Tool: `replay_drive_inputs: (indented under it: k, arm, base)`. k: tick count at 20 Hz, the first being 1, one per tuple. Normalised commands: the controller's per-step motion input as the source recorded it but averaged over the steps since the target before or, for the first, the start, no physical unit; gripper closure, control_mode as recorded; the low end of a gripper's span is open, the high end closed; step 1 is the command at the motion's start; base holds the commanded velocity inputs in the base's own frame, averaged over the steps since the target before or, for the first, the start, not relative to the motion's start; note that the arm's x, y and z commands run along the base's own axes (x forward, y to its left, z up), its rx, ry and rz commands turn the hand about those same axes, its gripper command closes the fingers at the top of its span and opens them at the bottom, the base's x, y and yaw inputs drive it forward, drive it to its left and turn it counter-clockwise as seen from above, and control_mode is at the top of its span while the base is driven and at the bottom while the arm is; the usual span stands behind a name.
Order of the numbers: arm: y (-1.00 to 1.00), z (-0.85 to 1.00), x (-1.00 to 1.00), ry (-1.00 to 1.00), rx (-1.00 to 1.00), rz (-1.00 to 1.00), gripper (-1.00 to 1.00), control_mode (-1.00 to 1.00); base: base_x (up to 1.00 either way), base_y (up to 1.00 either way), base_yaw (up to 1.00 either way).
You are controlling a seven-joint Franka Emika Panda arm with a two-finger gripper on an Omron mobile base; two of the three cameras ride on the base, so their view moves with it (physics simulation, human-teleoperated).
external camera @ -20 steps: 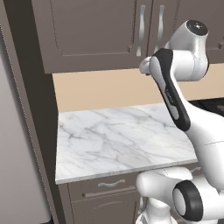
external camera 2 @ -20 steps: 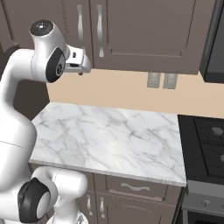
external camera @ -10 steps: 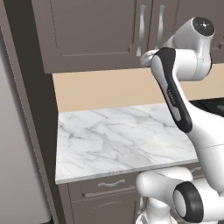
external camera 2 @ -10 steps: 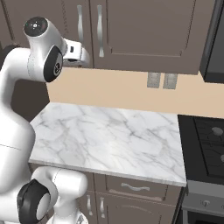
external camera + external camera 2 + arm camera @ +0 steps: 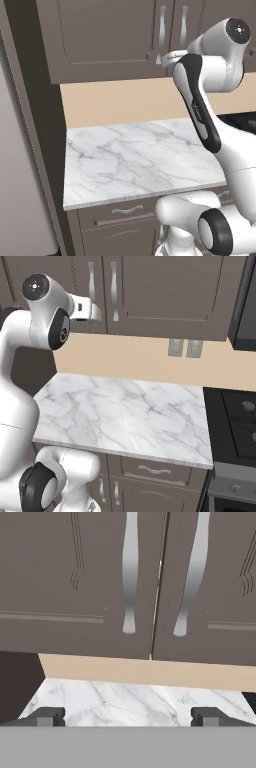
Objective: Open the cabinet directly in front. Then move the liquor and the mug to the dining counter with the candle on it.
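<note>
The cabinet (image 5: 110,40) (image 5: 165,291) (image 5: 75,577) hangs on the wall straight ahead, both doors shut. Two long wavy silver handles (image 5: 130,572) (image 5: 192,577) flank the centre seam. My gripper (image 5: 127,717) (image 5: 166,58) (image 5: 96,314) is open and holds nothing. It hovers just short of the doors' lower edge, below the handles' tips, with the two fingertips (image 5: 47,716) spread wide. The liquor and the mug are hidden. The dining counter and the candle are out of view.
A marble worktop (image 5: 135,160) (image 5: 125,416) with a beige backsplash lies under the cabinet, drawers beneath it. A black stove (image 5: 235,416) adjoins it on the right, and two wall outlets (image 5: 184,348) sit above. A tall dark panel (image 5: 30,125) closes the left side.
The arm has lifted the hand and drawn it back a little from the cabinet doors, up toward the handles' level. The jaws have stayed wide apart.
</note>
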Motion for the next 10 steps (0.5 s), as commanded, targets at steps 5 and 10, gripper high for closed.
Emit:
replay_drive_inputs:
  k: [5,10]
  arm:
    - [0.0,0.27,0.0,-0.01,0.0,0.0,-1.0,-1.0]
    - [0.08,0.22,0.12,0.0,0.0,0.0,-1.0,-1.0]
  base:
    - [0.0,0.0,0.0]
    - [0.0,0.0,0.0]
